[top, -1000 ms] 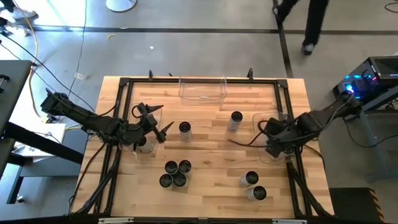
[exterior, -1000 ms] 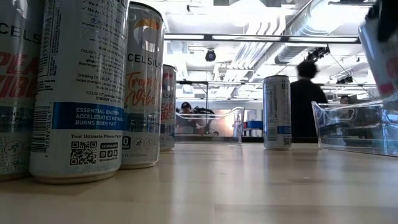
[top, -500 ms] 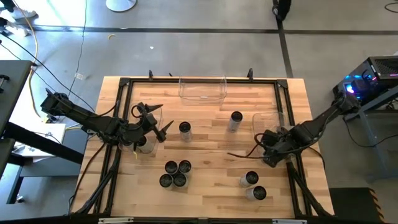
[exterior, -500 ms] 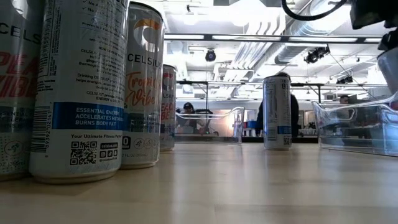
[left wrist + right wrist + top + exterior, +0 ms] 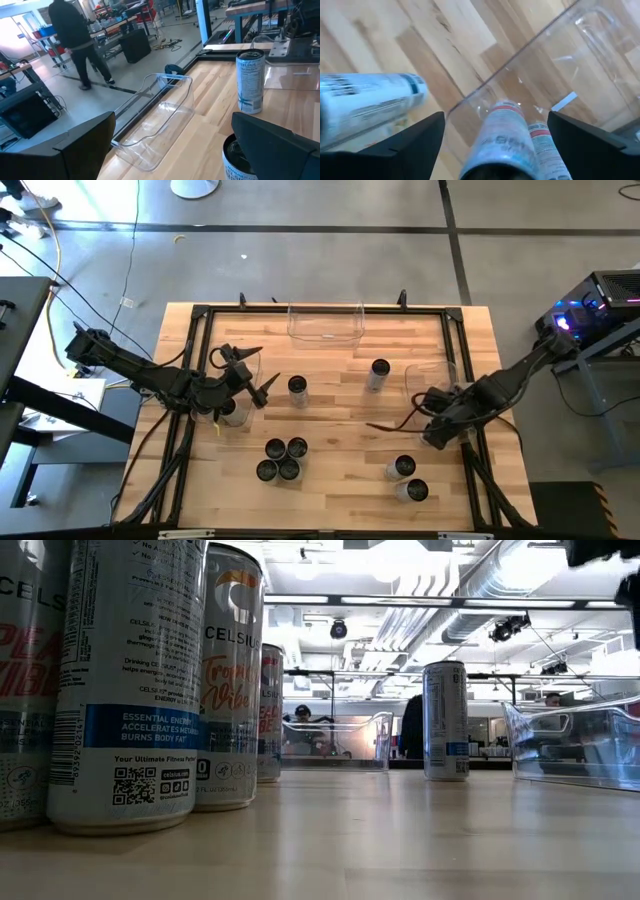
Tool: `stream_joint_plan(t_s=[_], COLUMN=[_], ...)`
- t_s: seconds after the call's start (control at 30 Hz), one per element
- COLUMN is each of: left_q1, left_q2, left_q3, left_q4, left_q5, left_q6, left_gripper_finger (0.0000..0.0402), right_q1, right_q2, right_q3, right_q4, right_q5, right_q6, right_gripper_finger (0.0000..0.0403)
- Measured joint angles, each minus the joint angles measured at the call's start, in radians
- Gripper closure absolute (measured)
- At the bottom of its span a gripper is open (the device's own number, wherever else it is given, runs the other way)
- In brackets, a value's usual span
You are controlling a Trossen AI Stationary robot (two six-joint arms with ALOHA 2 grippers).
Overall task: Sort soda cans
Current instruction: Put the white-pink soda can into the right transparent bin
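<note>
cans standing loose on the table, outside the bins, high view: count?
8: a cluster of four front-centre, two singles mid-table, two front-right. More sit inside the side bins, partly hidden by the arms.

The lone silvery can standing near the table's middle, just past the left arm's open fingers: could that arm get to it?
Probably yes. The silvery can stands alone on bare wooden table, close to the left gripper, whose fingers are spread, with nothing between them.
</note>
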Motion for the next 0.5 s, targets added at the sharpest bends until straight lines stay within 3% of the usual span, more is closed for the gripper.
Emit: stream_joint_plan(t_s=[0.17,0.27,0.33,0.5], left_q1=[0.0,0.0,0.0,0.0], left_q2=[0.0,0.0,0.0,0.0], left_q3=[0.0,0.0,0.0,0.0], left_q4=[0.002,0.002,0.002,0.002], left_q5=[0.006,0.026,0.067,0.111], left_q6=[0.0,0.0,0.0,0.0], left_gripper_finger=[0.0007,0.0007,0.0007,0.0007], right_q1=[-0.002,-0.003,-0.009,-0.101], right_q2=[0.0,-0.001,-0.002,0.0], right_q3=[0.144,0.202,0.208,0.104], right_q4=[-0.119,-0.119,-0.059,0.279], right_q5=[0.061,0.248,0.35,0.36], right_q6=[-0.003,-0.042,-0.116,-0.398], right_gripper_finger=[0.0052,0.0051,0.0051,0.005])
